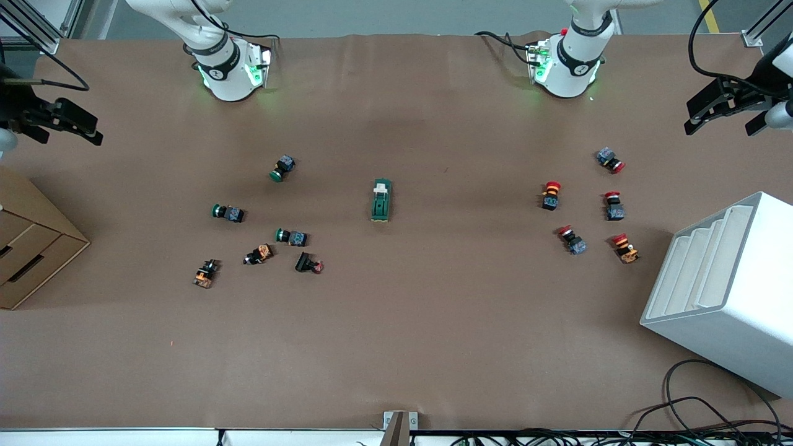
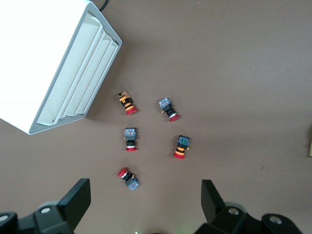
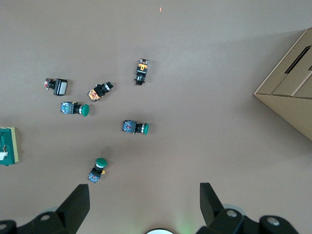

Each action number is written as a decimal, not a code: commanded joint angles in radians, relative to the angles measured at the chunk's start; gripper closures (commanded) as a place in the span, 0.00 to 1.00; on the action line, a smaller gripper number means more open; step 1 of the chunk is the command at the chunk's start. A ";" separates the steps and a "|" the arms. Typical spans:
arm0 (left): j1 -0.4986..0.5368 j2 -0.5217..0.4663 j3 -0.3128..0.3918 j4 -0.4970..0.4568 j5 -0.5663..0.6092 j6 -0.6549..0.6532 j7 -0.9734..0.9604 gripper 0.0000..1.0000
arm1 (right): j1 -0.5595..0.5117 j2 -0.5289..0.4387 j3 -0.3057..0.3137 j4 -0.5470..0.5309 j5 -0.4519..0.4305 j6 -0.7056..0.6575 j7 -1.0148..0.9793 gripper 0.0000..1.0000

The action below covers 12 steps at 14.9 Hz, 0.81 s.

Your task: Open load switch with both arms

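- The load switch is seen lying alone at the middle of the table, its white end turned toward the robots' bases, well apart from every push button; nothing touches it.
- The left gripper is held high at the left arm's end of the table with its fingers spread wide, and nothing is pinched between them; the right gripper is held high at the right arm's end, likewise spread and empty.
- A slip is judged likely if the small block is pinched by one gripper only: it could slide or twist on the smooth brown covering when the white piece is pulled.
- A collision between the two grippers is judged possible, since both must close in on one short object.
- The red-capped buttons and the green- and black-capped buttons could be knocked if either arm is swept low on its way in.
- The surface is covered by plain brown paper; a white slotted bin stands at the left arm's end, a cardboard drawer unit at the right arm's end.
- Loose black cables are seen along the table's near edge.
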 commanded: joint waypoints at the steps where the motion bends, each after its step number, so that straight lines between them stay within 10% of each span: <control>1: -0.001 -0.022 0.004 -0.021 -0.006 0.005 0.021 0.00 | -0.012 -0.042 0.000 -0.031 0.020 0.001 -0.010 0.00; 12: -0.001 -0.026 -0.043 -0.041 -0.010 0.003 -0.009 0.00 | 0.008 0.024 0.012 0.099 0.000 -0.081 0.000 0.00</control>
